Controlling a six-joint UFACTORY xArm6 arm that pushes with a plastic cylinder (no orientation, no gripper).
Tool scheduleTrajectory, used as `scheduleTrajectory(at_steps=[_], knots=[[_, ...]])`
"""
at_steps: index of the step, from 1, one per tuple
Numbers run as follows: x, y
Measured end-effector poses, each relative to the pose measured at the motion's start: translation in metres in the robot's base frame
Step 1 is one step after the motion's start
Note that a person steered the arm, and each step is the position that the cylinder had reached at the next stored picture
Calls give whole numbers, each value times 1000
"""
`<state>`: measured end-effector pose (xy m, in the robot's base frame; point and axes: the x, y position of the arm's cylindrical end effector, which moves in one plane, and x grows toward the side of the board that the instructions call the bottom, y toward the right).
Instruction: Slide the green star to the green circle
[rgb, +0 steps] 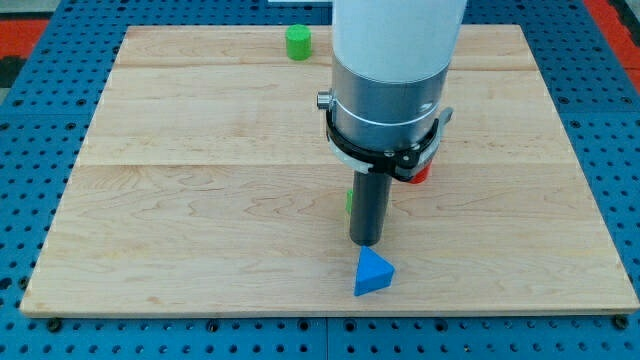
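Green star (348, 201) mid-board, mostly hidden behind my tip (366, 243); no claw, bare rod only. Green circle (298, 42) at top edge. Judgement: push steadily toward top, slightly leftward, keeping contact centred.

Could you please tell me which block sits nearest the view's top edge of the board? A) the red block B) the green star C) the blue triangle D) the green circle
D: the green circle stands by the board's top edge, whereas the blue triangle lies near the bottom edge, just below my tip, and the red block peeks out mid-board behind the arm.
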<state>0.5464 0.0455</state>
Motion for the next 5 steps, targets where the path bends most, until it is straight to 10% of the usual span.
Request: scheduleTrajectory(at_steps=[5], knots=[[-171, -45]])
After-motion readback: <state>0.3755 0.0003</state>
